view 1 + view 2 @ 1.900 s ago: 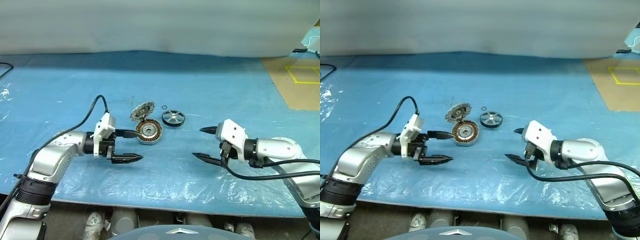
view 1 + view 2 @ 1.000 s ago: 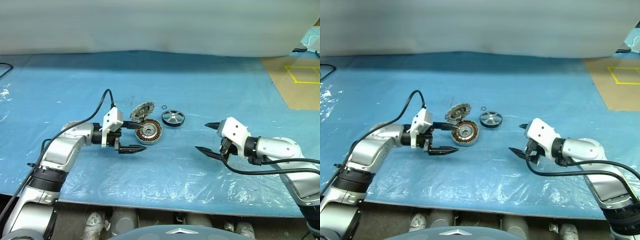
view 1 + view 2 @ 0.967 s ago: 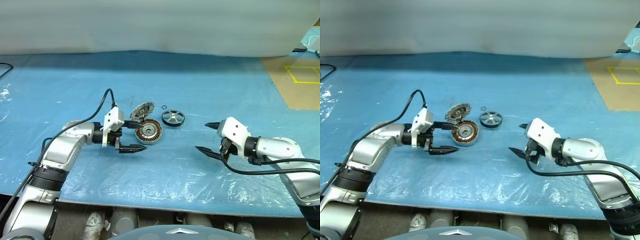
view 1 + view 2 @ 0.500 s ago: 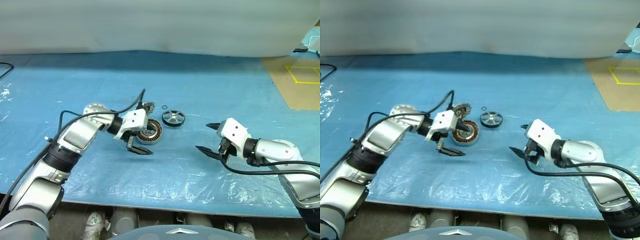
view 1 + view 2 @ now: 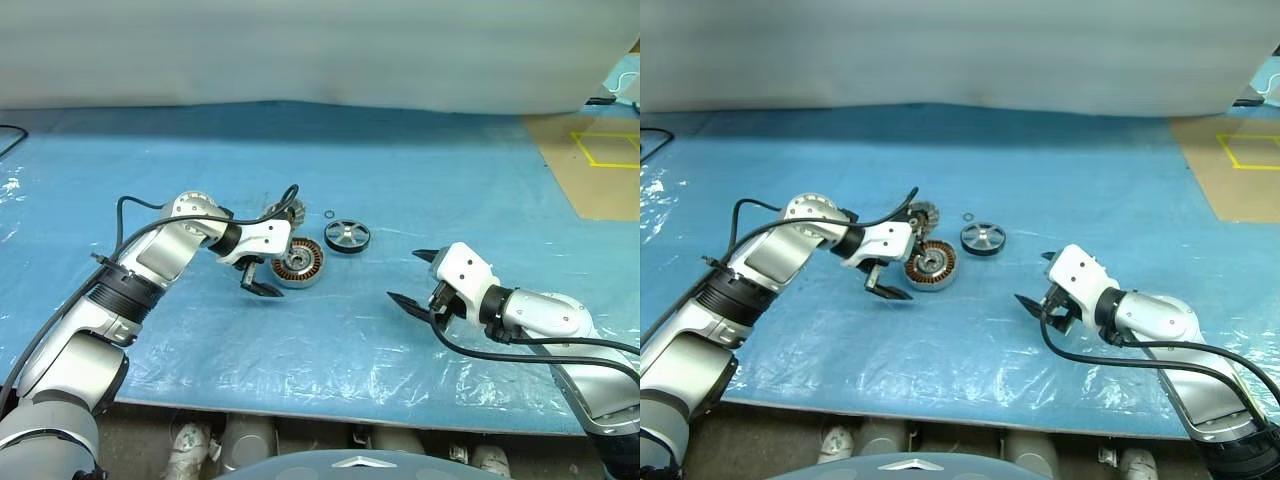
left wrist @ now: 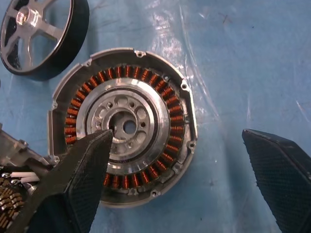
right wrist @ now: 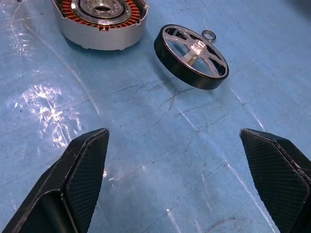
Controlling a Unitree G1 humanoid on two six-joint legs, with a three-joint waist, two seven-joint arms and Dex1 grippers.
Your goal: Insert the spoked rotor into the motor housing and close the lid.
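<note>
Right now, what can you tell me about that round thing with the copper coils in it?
The motor housing is a shallow round silver metal cup lying flat on the blue sheet, open side up. A ring of copper-brown coils circles a silver hub with small holes. Its lid stands open at the far edge. The wheel lies close beside it. The left gripper hovers open above it.

left gripper (image 5: 892,280) wide, at housing (image 5: 930,264) | rotor (image 5: 983,238) beside it (small ring (image 5: 968,216) near) | right gripper (image 5: 1037,282) wide, apart, over blue sheet (image 5: 1040,180)
</note>
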